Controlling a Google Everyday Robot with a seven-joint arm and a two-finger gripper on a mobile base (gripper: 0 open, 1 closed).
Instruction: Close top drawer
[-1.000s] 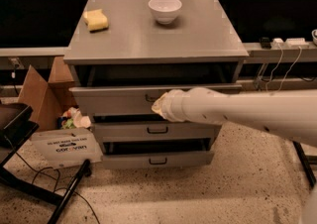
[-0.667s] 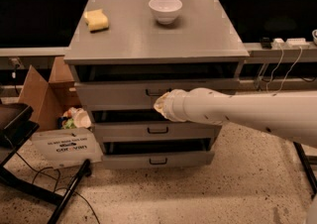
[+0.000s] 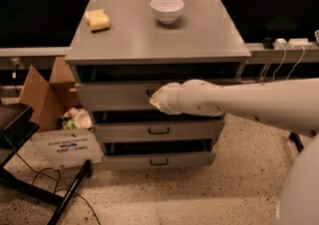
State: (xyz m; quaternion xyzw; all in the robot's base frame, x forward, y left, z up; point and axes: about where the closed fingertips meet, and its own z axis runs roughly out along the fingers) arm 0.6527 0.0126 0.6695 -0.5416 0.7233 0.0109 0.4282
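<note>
The top drawer (image 3: 109,95) is the tallest grey front of three on the grey cabinet (image 3: 159,40). It stands out a little from the cabinet, with a dark gap above it. My white arm reaches in from the right. The gripper (image 3: 155,98) is at the arm's tip, against the middle of the drawer front. It covers most of the small dark handle (image 3: 148,92).
The middle drawer (image 3: 158,130) and bottom drawer (image 3: 158,161) stand slightly out. A white bowl (image 3: 167,9) and a yellow sponge (image 3: 97,20) sit on the cabinet top. A cardboard box (image 3: 42,94), a white sign (image 3: 65,147) and black stand legs (image 3: 30,189) are at the left.
The top drawer's front has moved back toward the cabinet. The arm's tip has moved with it, slightly forward and up.
</note>
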